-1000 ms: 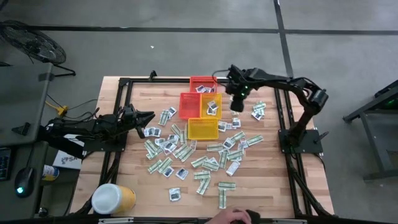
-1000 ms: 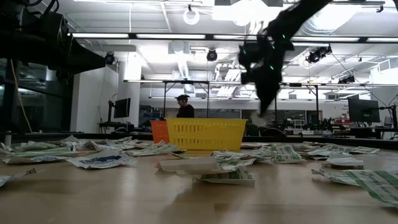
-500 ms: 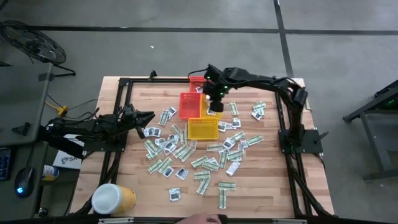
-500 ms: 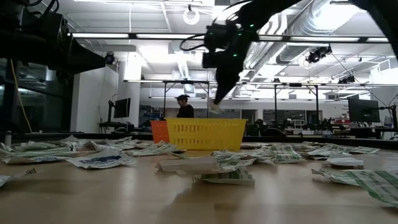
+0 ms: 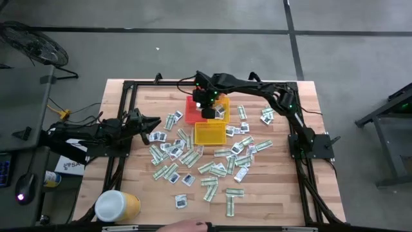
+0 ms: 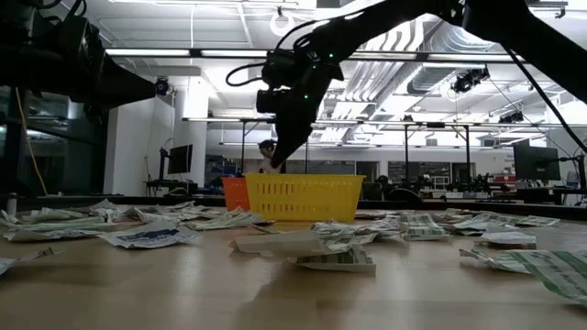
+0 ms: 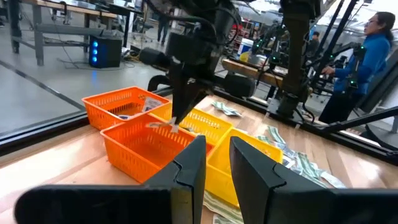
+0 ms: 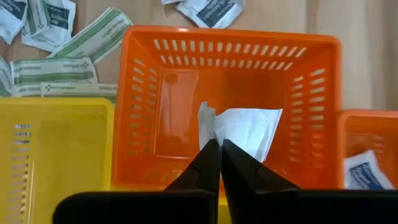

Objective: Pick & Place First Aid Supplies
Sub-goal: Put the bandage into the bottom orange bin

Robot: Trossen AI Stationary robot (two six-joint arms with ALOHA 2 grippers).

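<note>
The white packet [image 8: 244,132] hangs pinched at the tip of the right pincer [image 8: 219,147], directly over the open orange basket [image 8: 227,99]. It looks very light, thin and limp, a flat paper or foil sachet that bends under its own weight; it is not fragile, though it could be slick. I judge that such a packet is best taken by 1 edge or corner, where a finger can get under it, not flat across the middle. Here the grip is exactly that: the fingers are shut on the packet's near edge and most of the sheet stands free beyond the tips, so it may flutter or land askew when let go.

In the high view the right pincer [image 5: 207,109] is over the cluster of baskets near the middle of the bench's far edge, with the yellow basket [image 5: 210,133] just on the near side of it. Another packet [image 8: 369,169] already lies in the neighbouring basket.

The remaining supplies [image 5: 193,158] lie scattered flat across the middle of the bench, many overlapping, which should make single edges harder to reach.

The left pincer [image 5: 152,122] waits raised by the bench's left edge, fingers narrowly apart and holding nothing.
</note>
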